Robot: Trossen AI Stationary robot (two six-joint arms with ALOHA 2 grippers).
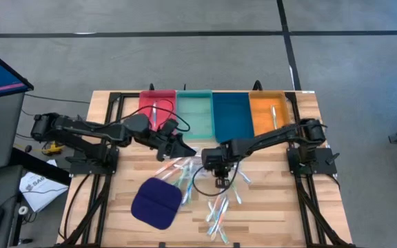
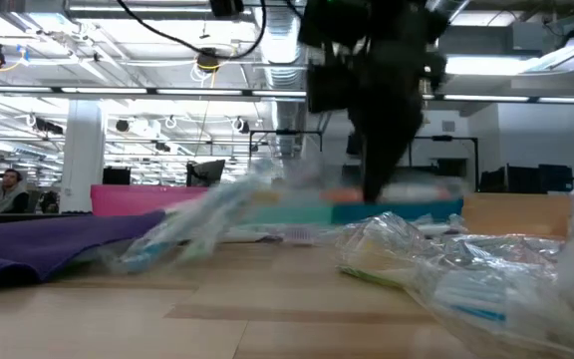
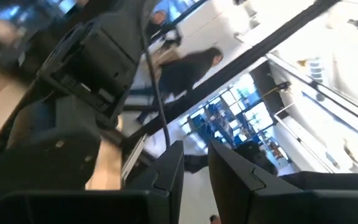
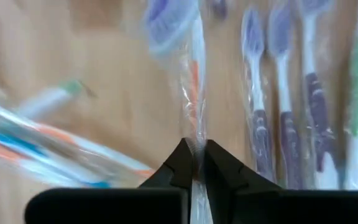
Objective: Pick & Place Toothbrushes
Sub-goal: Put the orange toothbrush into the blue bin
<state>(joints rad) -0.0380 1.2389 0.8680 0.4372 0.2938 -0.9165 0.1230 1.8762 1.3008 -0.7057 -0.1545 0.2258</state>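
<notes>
We look down on a wooden counter (image 1: 267, 213) with four trays lined along its far edge: a red tray (image 1: 149, 105), a teal tray (image 1: 194, 114), a blue tray (image 1: 231, 116) and an orange tray (image 1: 271, 114). One toothbrush lies in the red tray and one in the orange tray. The rest of the toothbrushes (image 1: 219, 210) lie scattered in clear wrappers across the middle and near part of the counter, beside a dark blue cloth pad (image 1: 156, 202). The right end effector (image 1: 220, 180) is just above this scatter, near the middle of the counter. In its wrist view we see its two dark fingers (image 4: 180, 163) pinched together on the clear wrapper of an orange-accented toothbrush (image 4: 193, 81) that runs straight away from the tips; purple-handled brushes lie alongside it on one side, and teal-and-orange ones at an angle on the other. The gripped brush is off the wood. The left end effector (image 1: 182, 147) sits just in front of the red and teal trays, above the counter; its wrist view points up toward the room, its fingers (image 3: 169, 171) stand close together with a narrow gap, and we see nothing between them. From counter height the wrapped brushes appear blurred in the foreground, with the right arm a dark shape coming down behind them.
</notes>
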